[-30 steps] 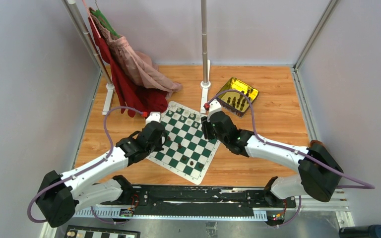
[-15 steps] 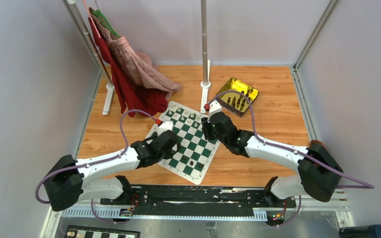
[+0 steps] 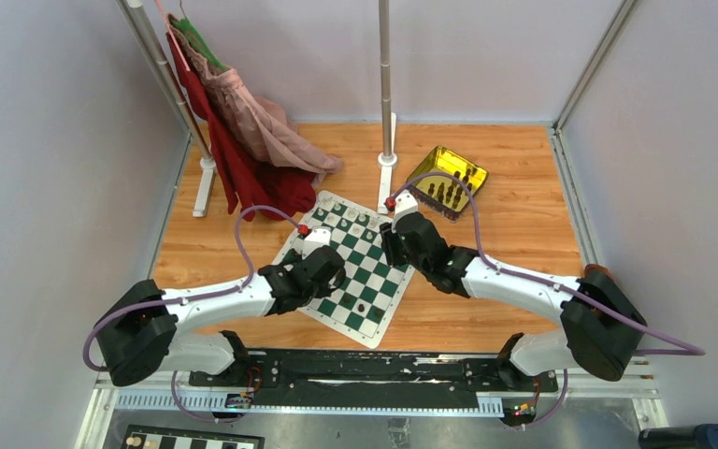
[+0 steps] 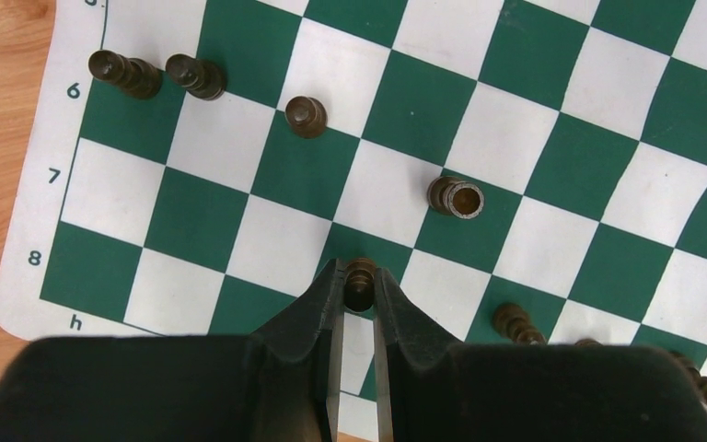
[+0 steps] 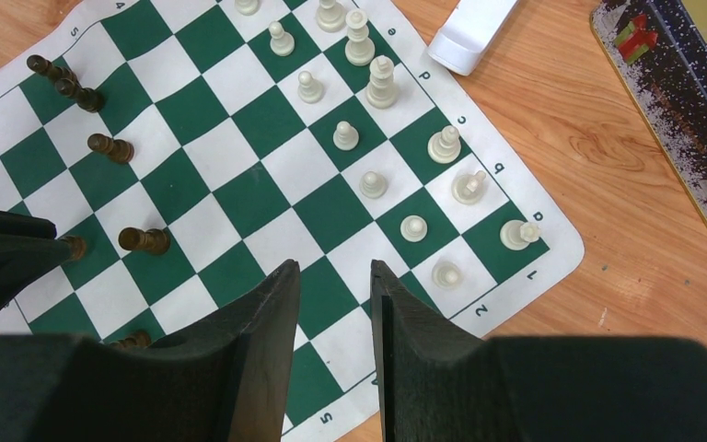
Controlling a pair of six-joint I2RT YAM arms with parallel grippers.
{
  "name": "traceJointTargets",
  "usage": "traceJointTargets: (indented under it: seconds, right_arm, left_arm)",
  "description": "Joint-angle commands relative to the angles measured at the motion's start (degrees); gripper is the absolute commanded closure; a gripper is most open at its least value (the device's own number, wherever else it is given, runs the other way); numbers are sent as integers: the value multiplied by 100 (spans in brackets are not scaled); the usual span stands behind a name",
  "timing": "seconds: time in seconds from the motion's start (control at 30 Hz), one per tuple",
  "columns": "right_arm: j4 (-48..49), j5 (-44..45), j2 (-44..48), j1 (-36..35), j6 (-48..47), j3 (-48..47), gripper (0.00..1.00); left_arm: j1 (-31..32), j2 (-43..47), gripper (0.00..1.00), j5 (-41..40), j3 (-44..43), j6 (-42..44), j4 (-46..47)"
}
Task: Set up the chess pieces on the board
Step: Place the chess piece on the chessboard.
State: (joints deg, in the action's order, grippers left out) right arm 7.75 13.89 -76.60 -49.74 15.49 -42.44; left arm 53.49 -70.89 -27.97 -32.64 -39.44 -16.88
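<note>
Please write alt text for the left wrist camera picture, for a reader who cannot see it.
The left gripper is shut on a dark piece at a green square of the board. Several other dark pieces are scattered over the squares; the wooden table shows at the left.

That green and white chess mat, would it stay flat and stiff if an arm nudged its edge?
Probably not stiff: the board looks like a thin mat, its lines wavy in the left wrist view. A nudge might wrinkle it or slide it on the smooth wooden table. That would likely topple the slim dark pieces standing on it.
</note>
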Motion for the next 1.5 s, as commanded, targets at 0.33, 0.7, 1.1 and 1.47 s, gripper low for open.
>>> traceJointTargets:
  seconds: [0.33,0.7,1.1,1.47]
  right_arm:
    - [114,-26,-2,43,78,86,62]
    - [125,-45,-18,43,78,95,62]
    - [113,-79,-13,43,53,86,61]
    - [121,-68,4,43,68,97,61]
  left_arm:
    - [47,-294,99,-201,-49,-72,251]
    - [48,-387,79,-215,-130,-125,153]
    - [82,-278,54,-316,-275,-147,-32]
    - [197,378,53,-407,-326,43,-124]
